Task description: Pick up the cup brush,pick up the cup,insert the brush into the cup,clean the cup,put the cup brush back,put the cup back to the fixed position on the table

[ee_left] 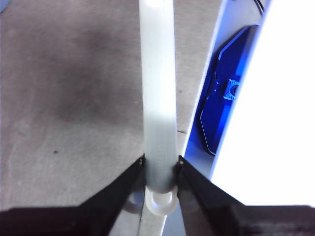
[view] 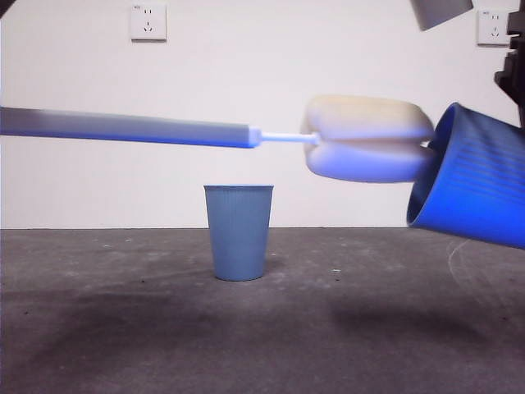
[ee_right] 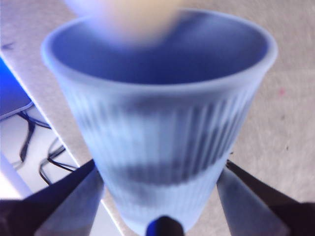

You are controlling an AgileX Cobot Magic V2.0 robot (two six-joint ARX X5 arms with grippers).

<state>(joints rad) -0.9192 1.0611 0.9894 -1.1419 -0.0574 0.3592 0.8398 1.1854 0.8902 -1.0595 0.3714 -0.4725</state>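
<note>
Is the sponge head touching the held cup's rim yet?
Cannot tell. In the front view the sponge head meets the mouth of the held cup with no visible gap, but the right wrist view is too blurred to confirm contact.

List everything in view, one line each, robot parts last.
cup brush: one, grey handle with cream sponge head, held level above the table, sponge at the mouth of the held cup.
held cup: one, blue, ribbed, tilted on its side in the air.
standing cup: one, blue, upright on the table.
table: one, dark grey.
wall sockets: two, white, on the back wall.
left tool: black jaws shut on the brush handle.
right tool: black jaws shut on the held cup.
</note>
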